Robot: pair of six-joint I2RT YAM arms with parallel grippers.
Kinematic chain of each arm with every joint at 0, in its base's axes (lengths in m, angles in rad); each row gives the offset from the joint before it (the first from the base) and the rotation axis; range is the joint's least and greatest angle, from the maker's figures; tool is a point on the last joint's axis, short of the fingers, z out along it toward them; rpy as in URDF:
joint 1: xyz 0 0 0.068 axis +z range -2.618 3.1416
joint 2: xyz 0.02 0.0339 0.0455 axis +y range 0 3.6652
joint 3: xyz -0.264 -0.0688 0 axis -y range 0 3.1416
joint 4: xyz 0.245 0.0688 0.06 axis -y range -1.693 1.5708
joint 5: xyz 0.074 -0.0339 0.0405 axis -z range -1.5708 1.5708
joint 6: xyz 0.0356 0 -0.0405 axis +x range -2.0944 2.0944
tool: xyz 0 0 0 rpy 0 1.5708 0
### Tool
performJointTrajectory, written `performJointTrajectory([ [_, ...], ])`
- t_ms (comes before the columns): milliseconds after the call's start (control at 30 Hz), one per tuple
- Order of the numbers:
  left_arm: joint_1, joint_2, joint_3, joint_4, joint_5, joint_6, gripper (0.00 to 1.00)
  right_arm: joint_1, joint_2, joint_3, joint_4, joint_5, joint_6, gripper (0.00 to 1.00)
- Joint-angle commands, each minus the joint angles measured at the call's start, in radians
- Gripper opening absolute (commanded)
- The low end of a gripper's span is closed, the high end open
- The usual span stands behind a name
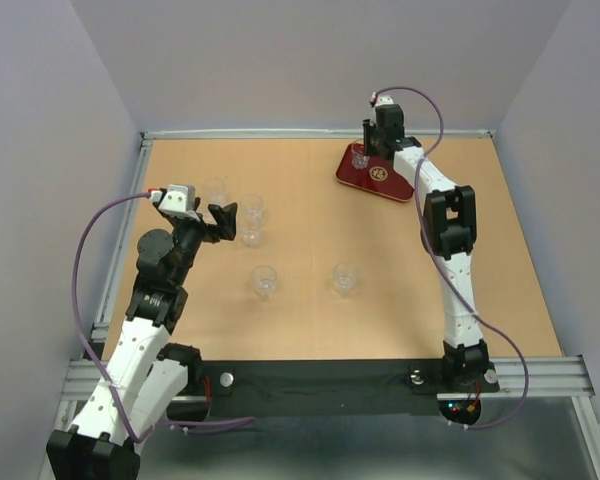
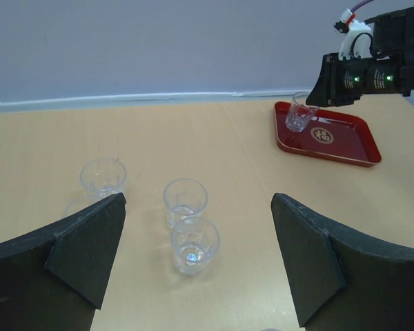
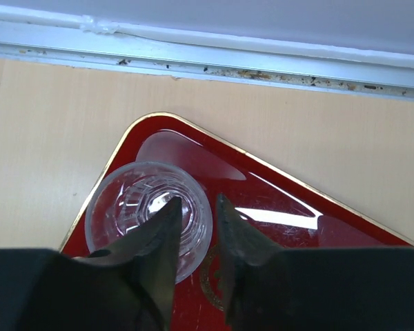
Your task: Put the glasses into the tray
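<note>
The dark red tray [image 1: 395, 186] lies at the far right; it also shows in the left wrist view [image 2: 348, 141] and the right wrist view [image 3: 297, 200]. My right gripper [image 1: 363, 150] [image 3: 196, 203] is letting go of a clear glass [image 1: 360, 159] [image 3: 134, 200], one finger inside it and one outside, at the tray's left corner. Several more glasses stand on the table: most at the left [image 1: 216, 190] [image 1: 251, 208] [image 1: 250, 234] and one in the middle [image 1: 265, 281] [image 1: 346, 278]. My left gripper [image 1: 223, 222] [image 2: 198, 200] is open and empty, well above the table.
A metal rail [image 1: 320, 133] runs along the table's far edge, just behind the tray. Grey walls stand on three sides. The right arm [image 1: 448, 225] stretches along the right half of the table.
</note>
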Motion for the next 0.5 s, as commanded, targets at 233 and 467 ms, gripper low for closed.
performJointTrajectory([
  [233,-0.008,0.003,0.044,0.057,0.080,0.026,0.99,0.007,-0.045,0.079,0.074,-0.010,-0.033,0.52],
  [467,-0.016,0.018,0.038,0.078,0.157,0.023,0.99,0.006,-0.210,-0.041,0.077,-0.031,-0.085,0.53],
])
